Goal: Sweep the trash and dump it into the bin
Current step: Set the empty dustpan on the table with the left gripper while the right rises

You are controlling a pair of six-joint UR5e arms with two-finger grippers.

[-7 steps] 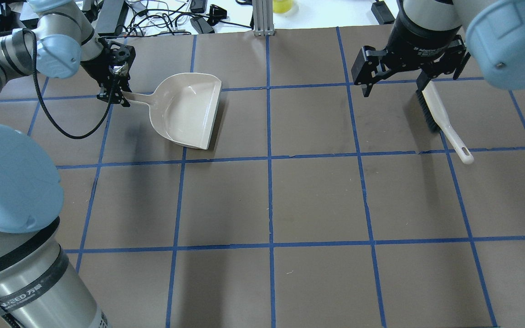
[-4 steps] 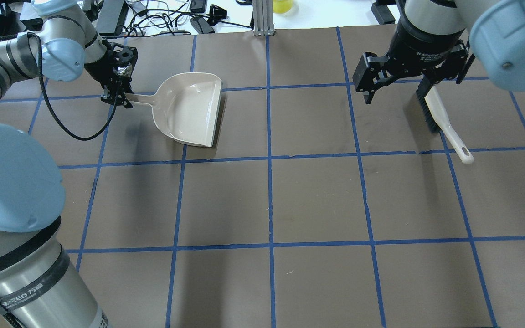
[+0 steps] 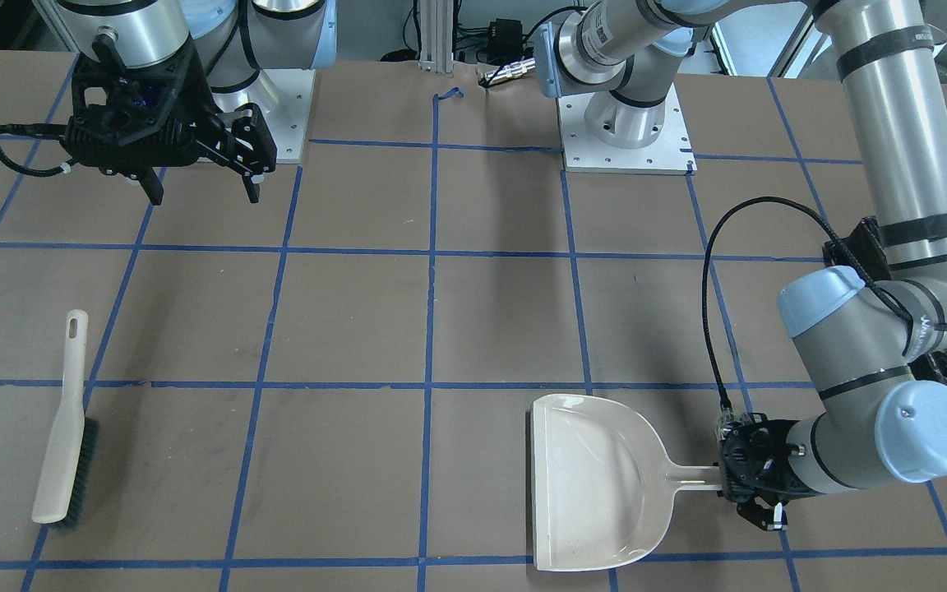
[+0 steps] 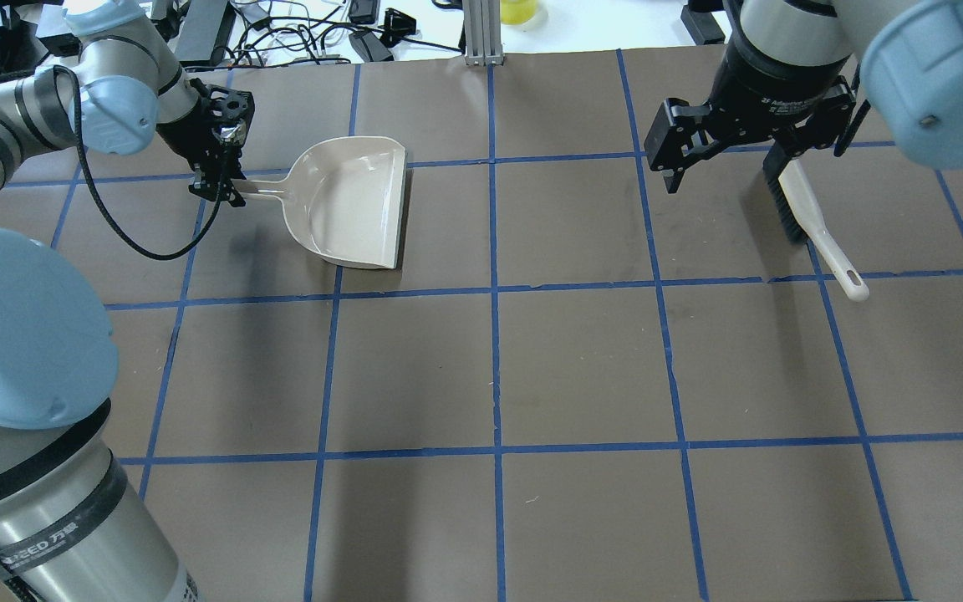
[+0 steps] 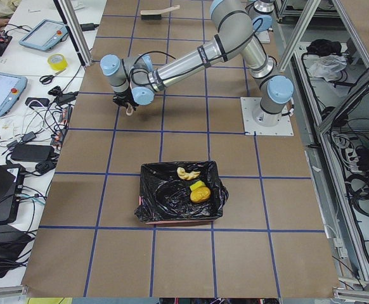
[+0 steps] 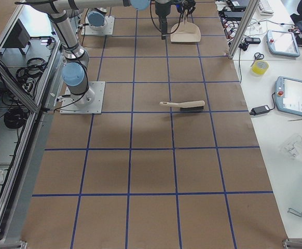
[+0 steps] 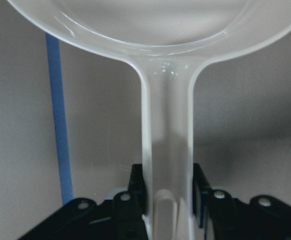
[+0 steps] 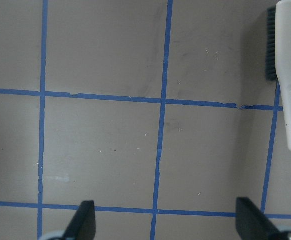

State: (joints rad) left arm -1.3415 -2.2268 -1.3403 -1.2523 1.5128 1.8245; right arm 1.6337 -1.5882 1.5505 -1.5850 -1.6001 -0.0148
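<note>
Left claw (image 3: 757,485): clamped on dustpan (image 3: 597,481) handle, holding it just above bench (image 3: 482,329).
Right claw (image 3: 202,189): fingers apart, empty, well apart from dustpan.
Trash (image 5: 199,193): inside bin (image 5: 148,212), hence dustpan empty.

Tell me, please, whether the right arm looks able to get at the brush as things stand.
Probably yes: the right gripper hangs open and empty above the table, and the brush lies flat in the open with nothing between them.
</note>
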